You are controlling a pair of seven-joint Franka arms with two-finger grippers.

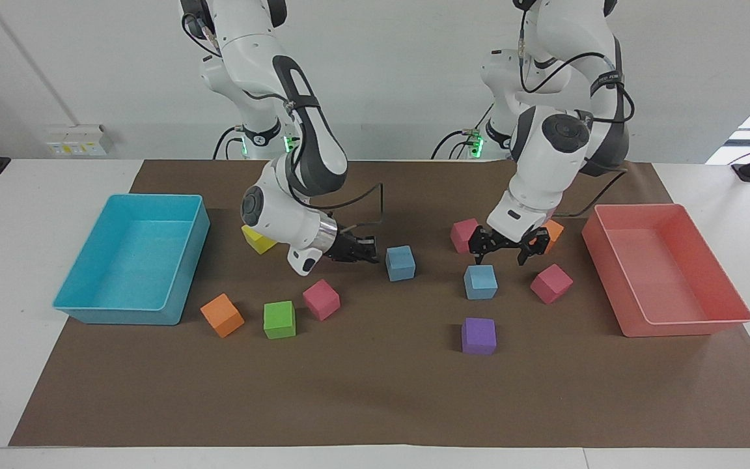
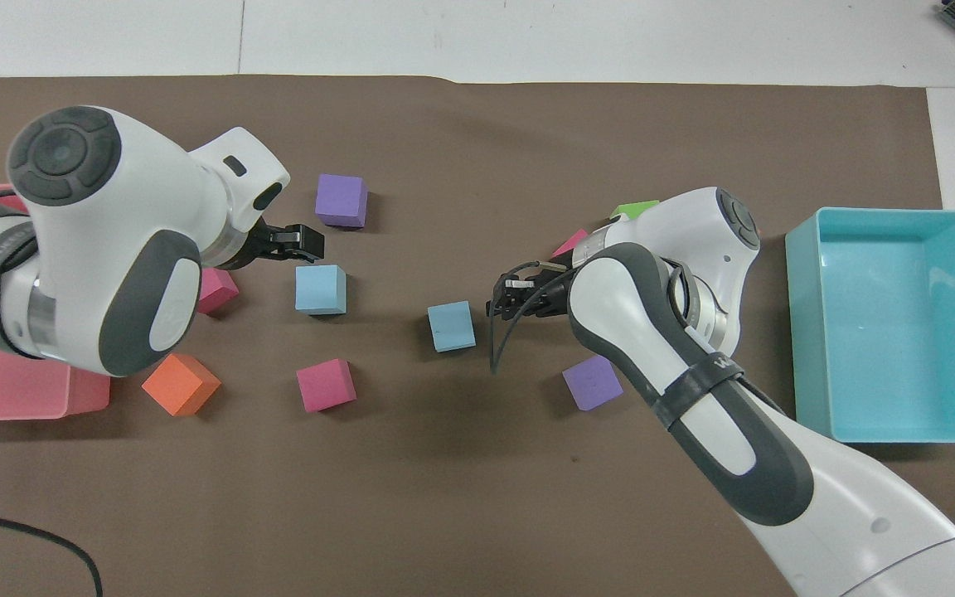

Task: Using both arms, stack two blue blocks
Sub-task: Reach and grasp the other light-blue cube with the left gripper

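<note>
Two sky-blue blocks lie apart on the brown mat. One [image 1: 400,262] is near the middle, also in the overhead view [image 2: 451,325]. The other [image 1: 480,281] [image 2: 320,288] lies toward the left arm's end. My right gripper [image 1: 373,252] is low beside the middle block, a small gap from it, nearly closed and empty [image 2: 499,298]. My left gripper [image 1: 499,255] hangs open and empty well above the other block, not touching it [image 2: 305,242].
A turquoise tray [image 1: 153,196] stands at the right arm's end and a pink tray [image 1: 635,207] at the left arm's end. Pink [image 1: 321,299], orange [image 1: 222,314], green [image 1: 279,319], yellow [image 1: 254,238] and purple [image 1: 478,335] cubes lie scattered around the blocks.
</note>
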